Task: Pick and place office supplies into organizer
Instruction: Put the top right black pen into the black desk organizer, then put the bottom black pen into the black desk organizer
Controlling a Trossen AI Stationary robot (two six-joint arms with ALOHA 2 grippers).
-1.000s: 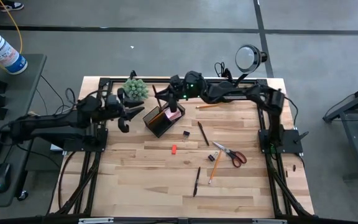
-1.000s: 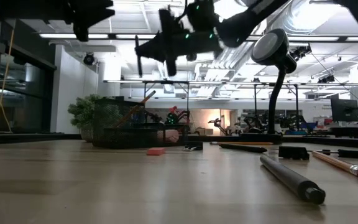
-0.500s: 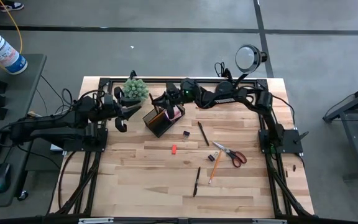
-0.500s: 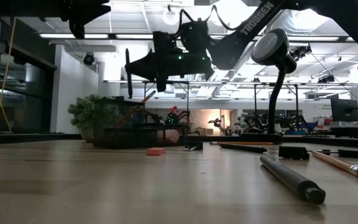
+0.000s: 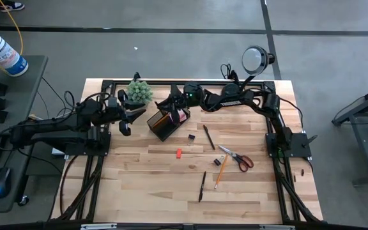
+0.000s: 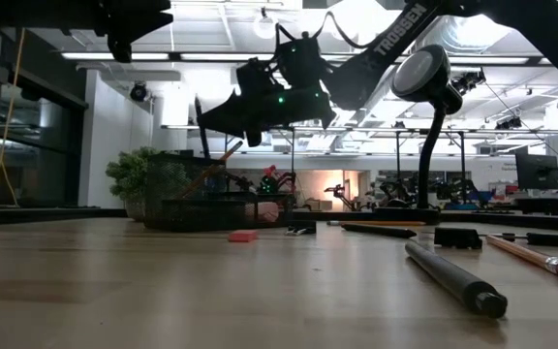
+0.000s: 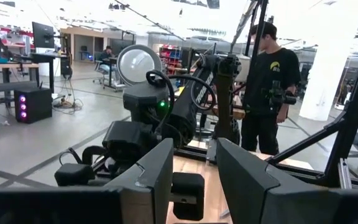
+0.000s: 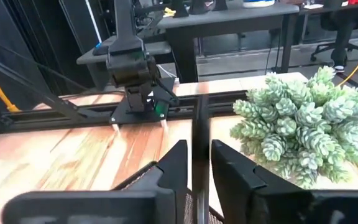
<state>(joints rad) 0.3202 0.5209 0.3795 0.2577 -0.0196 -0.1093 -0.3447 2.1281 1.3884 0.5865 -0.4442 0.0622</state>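
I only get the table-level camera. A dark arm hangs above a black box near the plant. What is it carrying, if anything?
Observer: Its wrist camera shows a thin dark stick, probably a pen, upright at the right tool. I can't tell whether it is gripped.
Visitor: Is it really over the box?
Observer: Yes. From overhead, that tool sits above the organizer, which has a pink pad at its right end.
Visitor: And the other arm?
Observer: The left tool waits just left of the organizer, open and empty.
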